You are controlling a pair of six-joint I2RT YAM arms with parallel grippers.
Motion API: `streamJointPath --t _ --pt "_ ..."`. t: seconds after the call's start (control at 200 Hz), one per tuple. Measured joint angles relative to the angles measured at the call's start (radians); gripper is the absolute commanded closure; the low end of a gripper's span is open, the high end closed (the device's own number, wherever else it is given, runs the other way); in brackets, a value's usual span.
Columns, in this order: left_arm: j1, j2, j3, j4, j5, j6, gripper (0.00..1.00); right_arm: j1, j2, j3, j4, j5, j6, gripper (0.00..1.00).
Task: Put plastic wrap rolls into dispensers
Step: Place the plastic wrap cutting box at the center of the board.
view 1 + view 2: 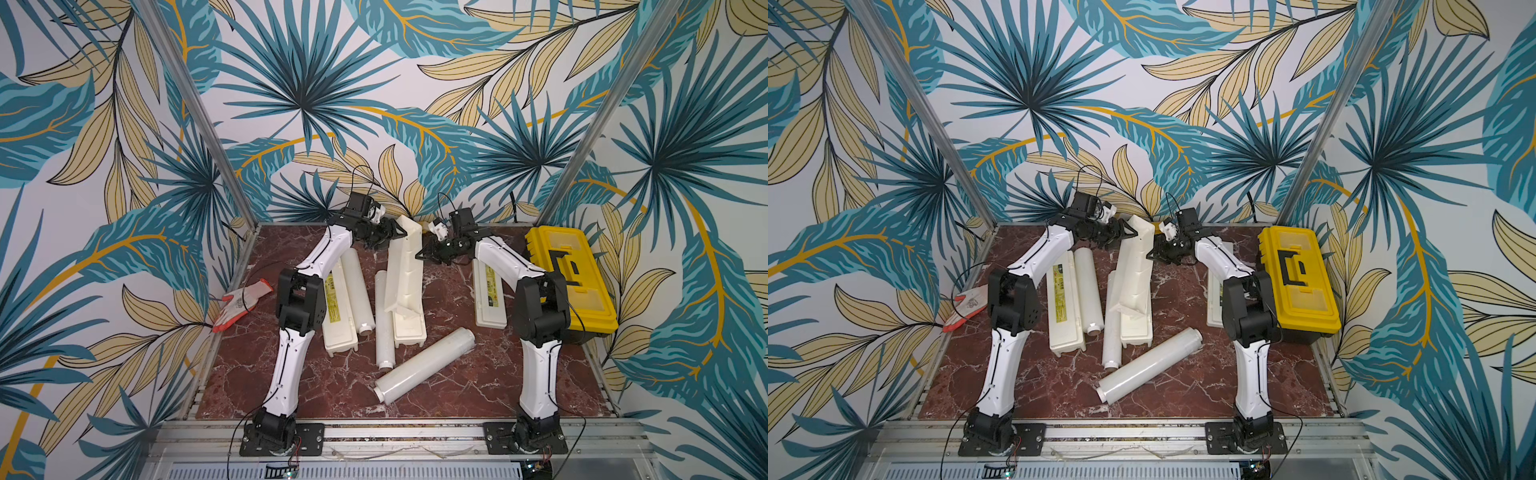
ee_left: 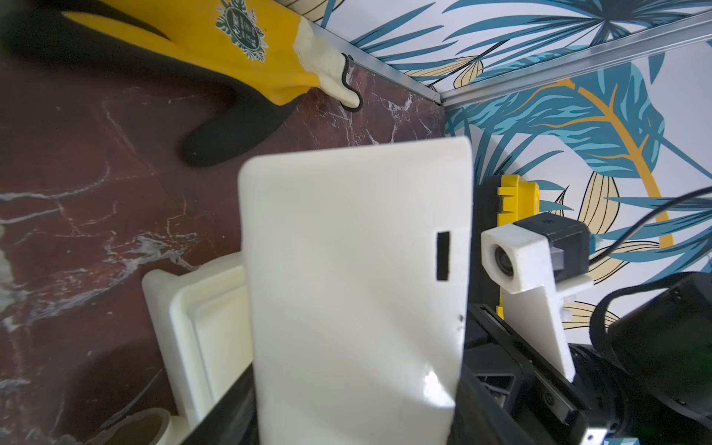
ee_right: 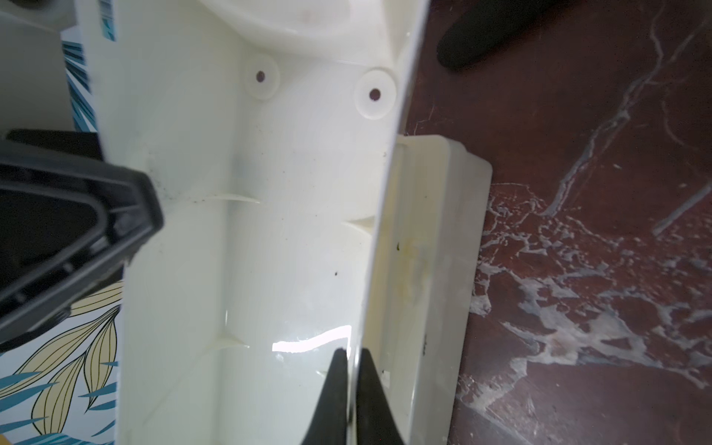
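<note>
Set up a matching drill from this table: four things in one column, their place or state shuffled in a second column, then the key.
Things
1. middle dispenser
2. toolbox
3. orange-and-white glove
4. front roll

Place or state
A. lies slantwise, nearest the front edge of the table
B. lid raised
C. at the table's left edge
D. yellow, beside the right arm

Pairs: 1-B, 2-D, 3-C, 4-A
</note>
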Motion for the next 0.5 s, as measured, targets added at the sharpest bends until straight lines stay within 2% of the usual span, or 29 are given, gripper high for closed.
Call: streamJointPath --t 0.065,0.105,0.345,0.501 --pt "-0.001 -0.002 0.0 0.004 0.008 0.003 0.11 0.0 0.0 0.0 -0.002 0.007 0.001 1.0" --pt "-0.003 -0.002 0.0 0.002 0.007 0.01 0.0 0.0 0.0 0.0 -0.005 0.009 0.001 1.0" --pt "-0.009 -0.011 -0.001 -0.028 -0.055 0.036 0.0 -0.013 0.0 0.057 -0.127 0.032 -0.033 1.0" --pt "-0.009 -0.083 -0.023 -0.032 -0.14 0.089 0.0 -0.07 0.0 0.131 -0.274 0.1 -0.103 1.0"
